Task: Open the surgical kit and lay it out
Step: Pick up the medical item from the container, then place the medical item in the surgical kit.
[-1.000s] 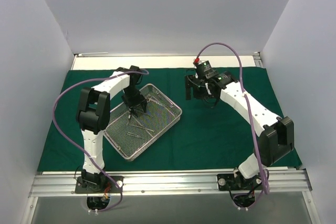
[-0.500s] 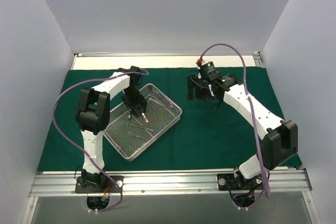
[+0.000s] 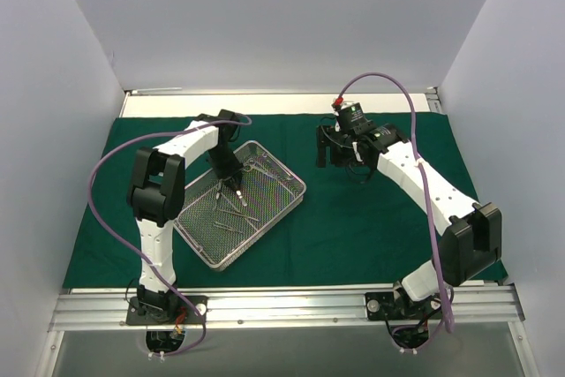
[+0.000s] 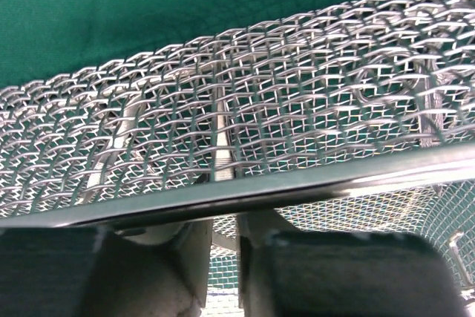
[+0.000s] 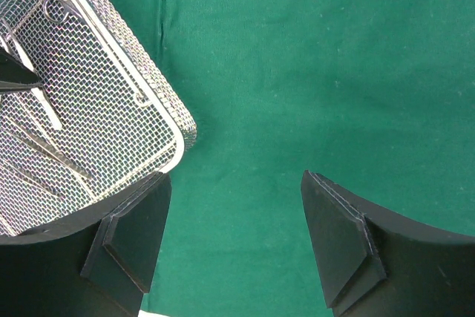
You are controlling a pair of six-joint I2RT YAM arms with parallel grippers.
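Evidently my left gripper sits inside the rectangular silver wire-mesh tray, nine o'clock on the dark green cloth drape. Its jaws are narrow, grip unclear, while my right gripper gapes. The thin steel instruments look light and slippery, so I'd pinch mid-shaft.

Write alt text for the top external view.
A rectangular silver wire-mesh tray holding thin steel instruments sits angled on a dark green cloth drape spread flat. The left tool reaches down into the tray; the right tool hangs over bare drape to the tray's right.
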